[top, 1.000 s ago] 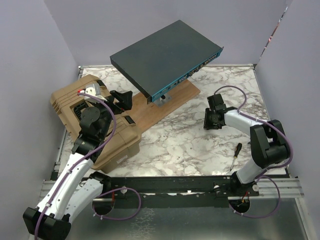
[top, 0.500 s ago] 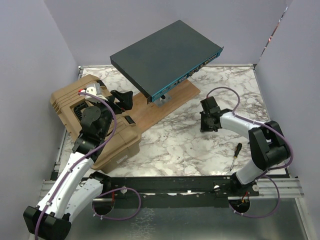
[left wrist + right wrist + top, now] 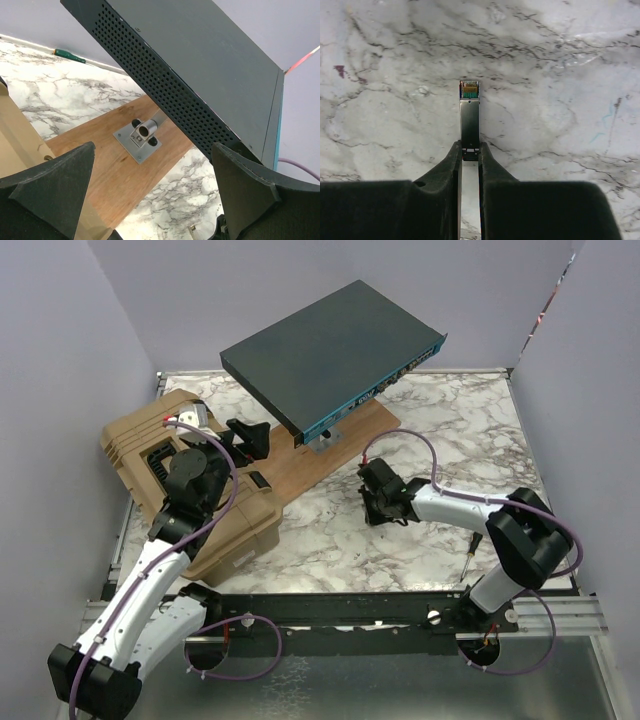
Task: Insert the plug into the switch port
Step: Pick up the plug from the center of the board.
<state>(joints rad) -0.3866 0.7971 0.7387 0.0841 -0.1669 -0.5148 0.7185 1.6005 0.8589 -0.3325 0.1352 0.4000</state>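
Note:
The switch (image 3: 330, 355), a flat dark grey box with a thin teal front face (image 3: 372, 393), sits tilted on a metal stand; its perforated side fills the left wrist view (image 3: 200, 65). My right gripper (image 3: 372, 506) is low over the marble, below and in front of the switch. It is shut on the plug (image 3: 469, 117), a slim dark metal module with a coloured tip that sticks out past the fingertips (image 3: 455, 150). My left gripper (image 3: 250, 438) is open and empty beside the stand, jaws wide apart in the left wrist view (image 3: 152, 170).
A tan ribbed plastic case (image 3: 140, 445) lies at the left under my left arm. The stand's post (image 3: 143, 132) is bolted to a wooden board (image 3: 330, 452). A black screwdriver (image 3: 470, 552) lies at the right. A green screwdriver (image 3: 69, 55) lies by the back wall.
My right gripper has moved left across the marble toward the middle, in front of the wooden board, and has closed on the plug. My left gripper has shifted only slightly.

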